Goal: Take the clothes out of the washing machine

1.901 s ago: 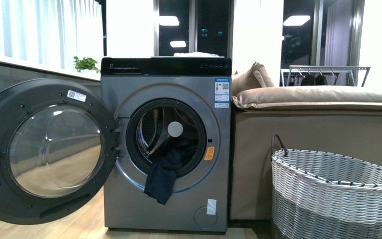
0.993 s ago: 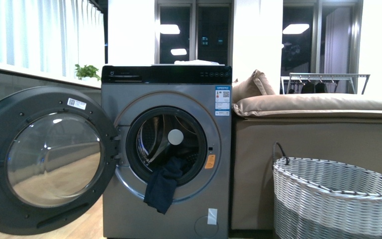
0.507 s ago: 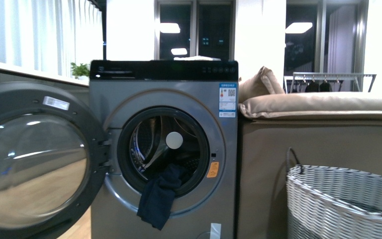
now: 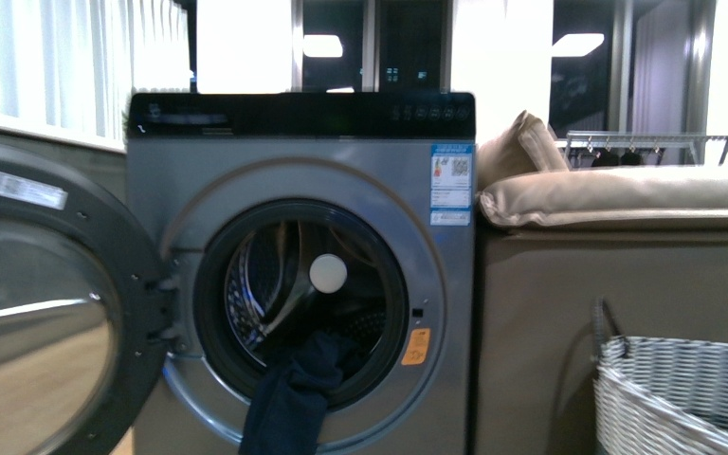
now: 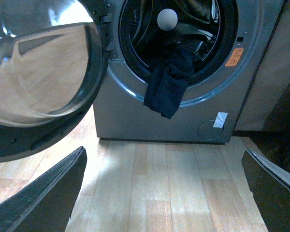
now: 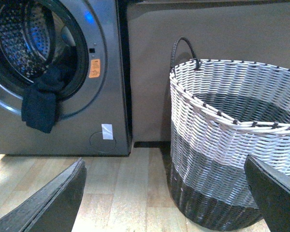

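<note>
The left end effector (image 5: 163, 151) stands wide. Its two dark fingers (image 5: 43, 193) sit at the edges of the left wrist view with only the pale wooden plank floor (image 5: 159, 188) between them, and it holds nothing. The right end effector (image 6: 164, 160) is spread just as wide and is also empty.

Ahead of the left one, the dark navy-blue soft knit garment (image 5: 168, 89) hangs out of the silver-grey front-loading washing machine (image 5: 130, 116). It is draped over the lower rim of the round dark-rimmed porthole (image 4: 210, 351) and down the front panel, with its upper part inside the perforated steel drum (image 6: 19, 34). The dark-framed round glass door (image 4: 47, 313) stands open at the machine's left. A small orange sticker (image 4: 416, 347) sits just beside the porthole's right rim.

Ahead of the right end effector is a white-and-dark woven basket with a black handle (image 6: 232, 121). It stands on the floor just beside the machine, against a brown upholstered sofa side (image 4: 531, 322) topped by beige cushions (image 4: 626, 194).
</note>
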